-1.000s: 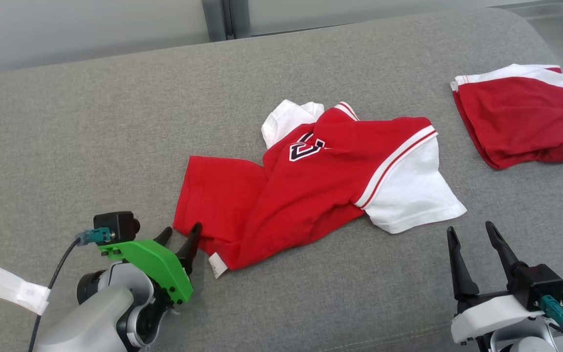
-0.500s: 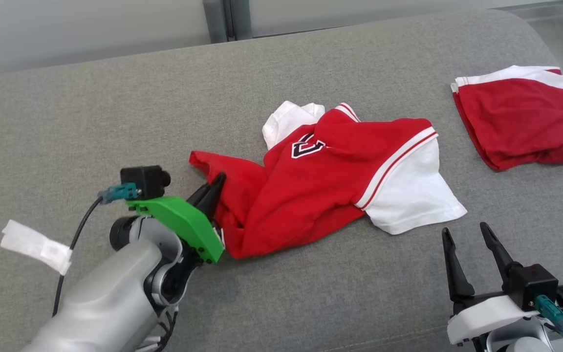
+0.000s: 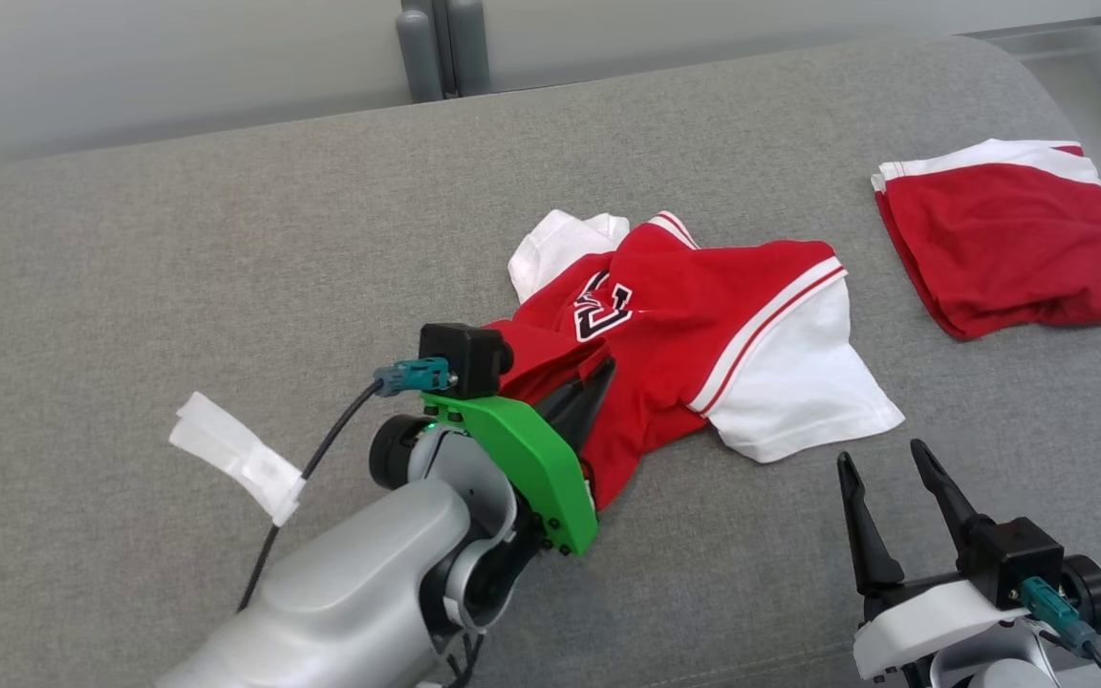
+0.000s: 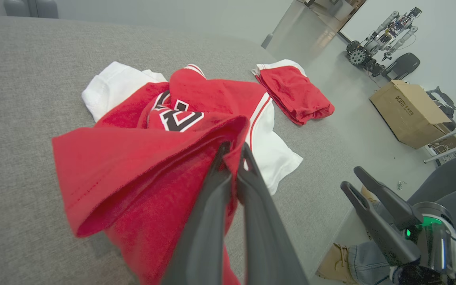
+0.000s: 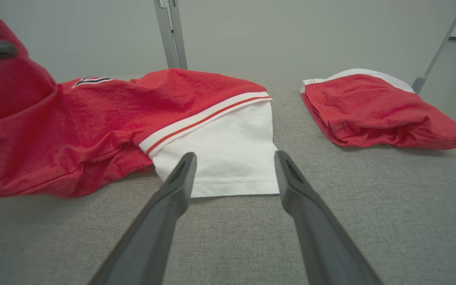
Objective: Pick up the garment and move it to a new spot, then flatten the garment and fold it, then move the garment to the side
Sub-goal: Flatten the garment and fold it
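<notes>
The garment [image 3: 703, 325] is a red shirt with white sleeves and a dark emblem, crumpled on the grey cushion [image 3: 178, 287]. My left gripper [image 3: 598, 375] is shut on the garment's red hem, lifting that edge and bunching it toward the middle; in the left wrist view the left gripper [image 4: 234, 152] pinches the red fold of the garment [image 4: 133, 158]. My right gripper [image 3: 880, 463] stands open just short of the white sleeve [image 3: 799, 382]. In the right wrist view the right gripper [image 5: 234, 158] frames the white sleeve [image 5: 228, 158] of the garment [image 5: 73, 130], which lies flat.
A second red and white garment [image 3: 1009, 244] lies folded at the far right of the cushion, also seen as the folded garment [image 5: 370, 111]. A white tag [image 3: 240, 454] hangs on my left arm's cable. A cardboard box [image 4: 406, 113] and a person's shoe [image 4: 333, 269] are on the floor beyond the cushion.
My left gripper closed on the garment's lower left hem and carried it up and to the right, folding the red cloth over itself. The right gripper stayed open.
</notes>
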